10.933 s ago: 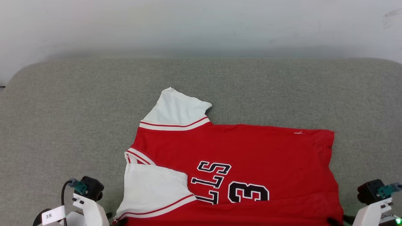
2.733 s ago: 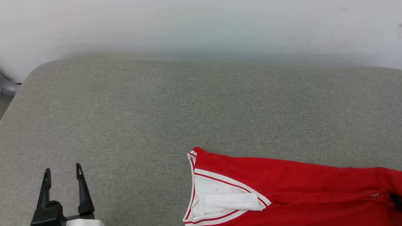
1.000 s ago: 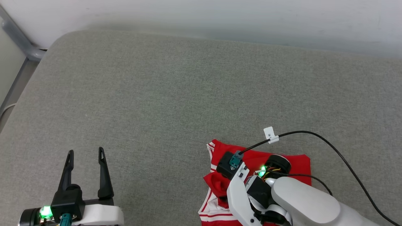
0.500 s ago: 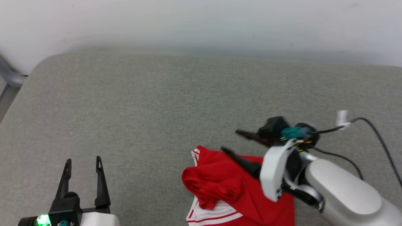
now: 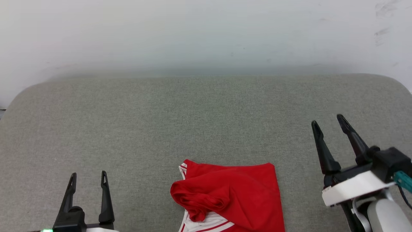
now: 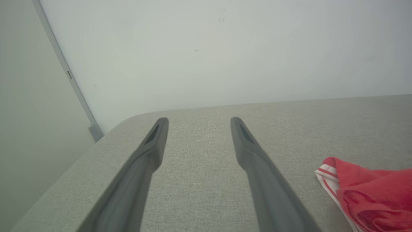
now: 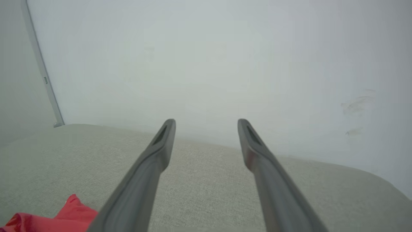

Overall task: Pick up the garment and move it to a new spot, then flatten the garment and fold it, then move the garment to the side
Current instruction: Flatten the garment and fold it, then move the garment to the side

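1. The red knit jersey with red-and-white striped trim (image 5: pixel 231 193) is lying folded on the grey woven cushion (image 5: pixel 128 129), near its front edge, between the two grippers.
2. The left gripper (image 5: pixel 88 174) and the right gripper (image 5: pixel 327 120) are both hovering with fingers spread apart, holding nothing.
3. A rumpled flap (image 5: pixel 196 196) is bunching at the jersey's left corner; pinching only that loose layer would likely pull the fold open.
4. Dragging it sideways across the rough weave would risk the layers sliding apart.

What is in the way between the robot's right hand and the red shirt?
Nothing that shows. The right hand hangs open beside the red shirt, apart from it, and between them lies just bare grey cushion.
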You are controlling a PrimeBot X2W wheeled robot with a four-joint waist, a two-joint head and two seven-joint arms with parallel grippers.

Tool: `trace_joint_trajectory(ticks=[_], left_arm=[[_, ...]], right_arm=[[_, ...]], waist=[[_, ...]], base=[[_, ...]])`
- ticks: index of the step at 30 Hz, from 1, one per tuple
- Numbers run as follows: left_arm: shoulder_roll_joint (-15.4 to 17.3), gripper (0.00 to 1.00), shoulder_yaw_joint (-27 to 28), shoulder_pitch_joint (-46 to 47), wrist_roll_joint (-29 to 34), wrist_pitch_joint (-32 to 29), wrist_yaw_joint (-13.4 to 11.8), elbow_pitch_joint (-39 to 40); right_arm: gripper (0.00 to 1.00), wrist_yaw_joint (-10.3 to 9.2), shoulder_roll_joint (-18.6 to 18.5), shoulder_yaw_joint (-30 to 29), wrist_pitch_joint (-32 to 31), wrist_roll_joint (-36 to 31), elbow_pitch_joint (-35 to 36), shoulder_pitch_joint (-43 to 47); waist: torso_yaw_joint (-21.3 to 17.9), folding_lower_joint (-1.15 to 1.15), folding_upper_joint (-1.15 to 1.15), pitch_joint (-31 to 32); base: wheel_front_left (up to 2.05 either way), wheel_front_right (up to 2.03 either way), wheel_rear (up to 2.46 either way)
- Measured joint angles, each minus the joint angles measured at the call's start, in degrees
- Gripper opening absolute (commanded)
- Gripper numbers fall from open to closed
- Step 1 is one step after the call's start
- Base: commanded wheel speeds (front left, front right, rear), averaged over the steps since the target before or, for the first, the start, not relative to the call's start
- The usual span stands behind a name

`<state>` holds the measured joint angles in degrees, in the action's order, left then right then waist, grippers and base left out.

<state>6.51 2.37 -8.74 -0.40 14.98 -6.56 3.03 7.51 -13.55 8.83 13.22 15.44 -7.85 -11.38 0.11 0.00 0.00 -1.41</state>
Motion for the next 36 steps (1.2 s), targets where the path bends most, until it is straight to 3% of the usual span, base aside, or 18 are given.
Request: trace_joint_trajectory(ticks=[7,12,36], left_arm=[[0.48,1.00,-0.16,-1.79,-0.07,0.01,0.30,-0.18],[0.90,1.00,-0.89,-2.62,0.27,0.00,0.53,-0.35],[1.68,1.00,-2.88,-3.39,0.22,0.00,0.16,-1.25]], right_arm=[[1.00,0.00,6.58,-6.81,0.86,-3.42,5.44,10.28],[1.00,0.00,9.04,-8.79,1.13,-3.92,7.71,15.05],[1.00,0.00,10.51,-8.53,1.33,-4.33,6.99,17.33]], waist=[[-0.91,-0.01,0.00,1.45],[-0.71,-0.01,0.00,1.82],[0.42,0.00,0.00,3.18]], base=[[0.00,0.00,0.00],[0.00,0.00,0.00],[0.00,0.00,0.00]])
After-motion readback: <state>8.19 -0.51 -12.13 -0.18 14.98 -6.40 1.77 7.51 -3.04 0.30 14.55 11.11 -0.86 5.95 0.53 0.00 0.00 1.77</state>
